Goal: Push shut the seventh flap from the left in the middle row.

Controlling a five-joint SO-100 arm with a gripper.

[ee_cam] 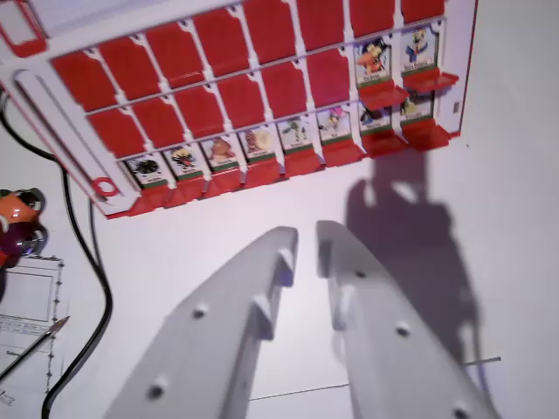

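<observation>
1. In the wrist view we see a white bench (pixel 489 131) with the red flap board (pixel 262 96) lying at the top.
2. A black cable (pixel 87 262) trails at the wrist view's left.
3. Our gripper (pixel 306 240) hovers empty, jaws slightly apart, below the board.
4. The middle row's two open flaps sit far right, well clear of us.

Bright, soft-focus, one dark shadow (pixel 410 253)

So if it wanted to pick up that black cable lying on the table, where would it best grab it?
Probably at the bare stretch of the black cable curving past the paper, coming straight down with one finger on each side of it. It is thin and lies flat, so only a pinch across its width would hold. The gripper is almost closed now.
</observation>
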